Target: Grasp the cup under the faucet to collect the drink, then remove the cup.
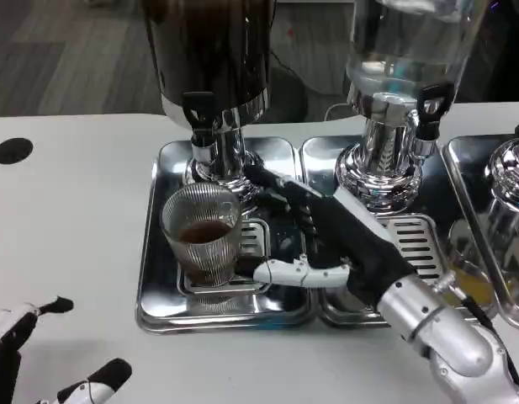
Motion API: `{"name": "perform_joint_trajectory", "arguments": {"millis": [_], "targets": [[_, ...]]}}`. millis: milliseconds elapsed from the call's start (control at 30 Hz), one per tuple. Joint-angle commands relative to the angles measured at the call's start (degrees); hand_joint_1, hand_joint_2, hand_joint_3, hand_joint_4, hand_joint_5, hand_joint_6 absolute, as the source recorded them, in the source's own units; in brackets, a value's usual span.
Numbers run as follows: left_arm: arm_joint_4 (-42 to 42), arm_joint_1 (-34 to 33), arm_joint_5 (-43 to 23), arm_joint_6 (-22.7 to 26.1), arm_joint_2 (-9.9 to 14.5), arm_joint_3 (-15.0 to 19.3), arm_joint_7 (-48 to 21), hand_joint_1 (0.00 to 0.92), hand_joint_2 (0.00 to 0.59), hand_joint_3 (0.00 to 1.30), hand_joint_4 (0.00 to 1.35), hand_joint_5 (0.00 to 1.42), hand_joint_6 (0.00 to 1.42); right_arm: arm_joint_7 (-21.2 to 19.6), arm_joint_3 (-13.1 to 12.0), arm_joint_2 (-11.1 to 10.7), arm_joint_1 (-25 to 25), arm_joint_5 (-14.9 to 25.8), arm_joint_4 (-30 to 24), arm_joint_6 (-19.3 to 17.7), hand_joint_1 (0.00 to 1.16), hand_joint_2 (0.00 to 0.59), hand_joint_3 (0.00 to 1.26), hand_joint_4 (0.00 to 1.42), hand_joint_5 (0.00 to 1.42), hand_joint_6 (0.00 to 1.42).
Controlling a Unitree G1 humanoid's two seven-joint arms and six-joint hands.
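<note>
1. Cup [204, 236]: ribbed clear glass w/ a shallow layer of dark drink, standing on the slotted grille of the steel drip tray [154, 278], just below and in front of the dark dispenser's faucet [202, 126].
2. Right hand [326, 244]: fingers spread beside the cup, thumb tip near its base; grasping nothing, contact w/ glass cannot be told.
3. Left hand [40, 353]: well away from the cup, near table edge, fingers apart, empty.
4. Risks (judged): smooth glass may slip in a loose grip; tipping it on removal would spill; rim could knock the faucet if lifted.
5. Surfaces: polished chrome pedestals, mirror-like tray, matte white table [66, 210].
</note>
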Motion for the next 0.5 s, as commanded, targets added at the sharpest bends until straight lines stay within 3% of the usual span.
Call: {"name": "perform_joint_trajectory", "arguments": {"millis": [33, 333, 500], "targets": [[1.2, 0.7, 0.0, -0.9, 0.0, -0.2, 0.6, 0.0, 0.068, 0.39, 0.28, 0.35, 0.16, -2.0, 0.8, 1.1, -1.8, -1.7, 0.8, -1.6, 0.82, 0.08, 0.07, 0.06, 0.12, 0.09], [3.0, 1.3, -1.5, -2.4, 0.5, 1.3, 0.6, 0.0, 0.07, 0.41, 0.29, 0.35, 0.16, -5.3, 2.6, 3.3, -4.5, -4.7, 4.4, -2.0, 0.83, 0.076, 0.03, 0.03, 0.09, 0.04], [3.6, 1.4, -1.9, -2.9, 0.8, 1.7, 0.3, 0.0, 0.074, 0.42, 0.3, 0.35, 0.16, -5.9, 3.5, 5.4, -7.1, -4.8, 9.6, -3.5, 0.81, 0.073, 0.09, 0.12, 0.16, 0.1]]}}
